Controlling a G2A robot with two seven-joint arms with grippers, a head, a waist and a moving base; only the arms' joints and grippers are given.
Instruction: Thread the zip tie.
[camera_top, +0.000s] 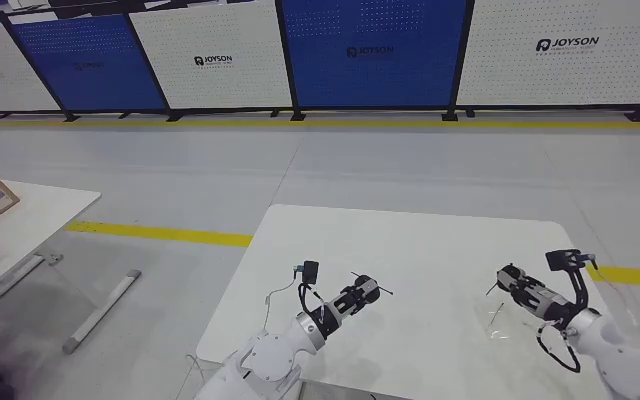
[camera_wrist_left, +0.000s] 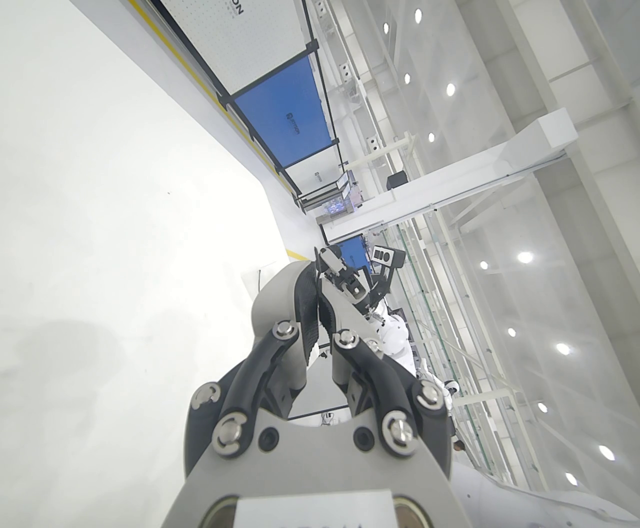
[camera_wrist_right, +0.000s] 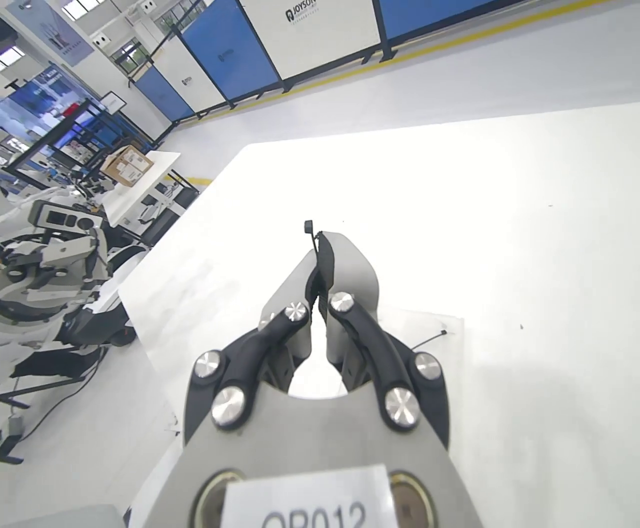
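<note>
Black zip tie (camera_wrist_right: 308, 228) pinched between the pressed-together fingers of the right pincer (camera_wrist_right: 319, 260), its head jutting past the tips, lower right of the top view above the white table (camera_top: 430, 250). Left pincer (camera_wrist_left: 317, 287), lower centre, likewise pressed together, a thin black strip (camera_top: 385, 290) crossing its tip. Second zip tie (camera_wrist_right: 431, 340) lies on a clear plate (camera_wrist_right: 425, 320).

**A bright hall around a white table**

The white table (camera_top: 450, 250) stands on a pale grey floor (camera_top: 200, 170) crossed by yellow lines (camera_top: 160, 233). Behind it runs a row of blue and white pegboard panels (camera_top: 375, 50) in black frames. A second white table (camera_top: 40, 215) off to one side carries a cardboard box (camera_wrist_right: 127, 165). Overhead, round ceiling lamps (camera_wrist_left: 525, 257) shine among white beams (camera_wrist_left: 500, 165).
</note>
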